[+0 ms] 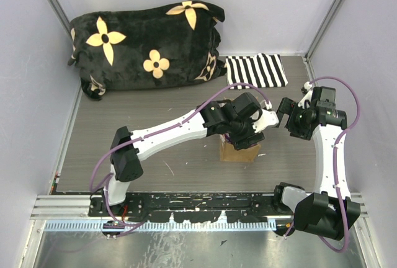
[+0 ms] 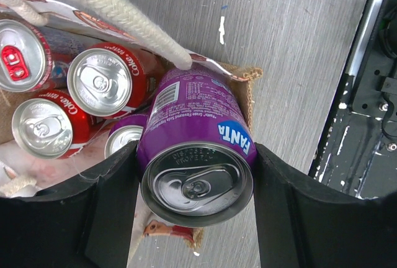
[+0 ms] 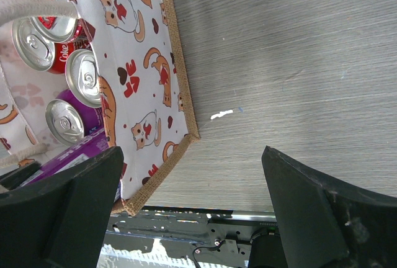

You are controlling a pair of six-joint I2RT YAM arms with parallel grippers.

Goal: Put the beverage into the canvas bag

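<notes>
- Left claw (image 2: 196, 175): pinching the purple Fanta can (image 2: 192, 125) across its body, one finger on each side just below the top rim. I judge the grip centred and secure.
- Can position: tilted, with the base end leading into a corner of the canvas bag (image 2: 246, 74) and the top end facing my wrist camera. The cream rope handle (image 2: 111, 13) crosses above the base end.
- Bag contents: three red Coke cans (image 2: 102, 82) and a second purple can (image 2: 124, 139) stand upright to the left of mine. Only the corner looks free.
- Procedure, step in hand:
  - Bring the can closer to upright before lowering, so the base clears the bag rim and the neighbouring can top.
  - Keep the can under the handle without snagging the rope.
  - Lower until the base seats on the bag floor, then part the fingers only slightly, because the bag wall lies close on one side.
- Right claw (image 3: 192, 178): spread wide and holding nothing, well above the grey surface (image 3: 279, 63) beside the bag's cat-printed wall (image 3: 146, 63). I cannot tell whether one finger touches that wall. It is placed to steady the bag if it leans.
</notes>
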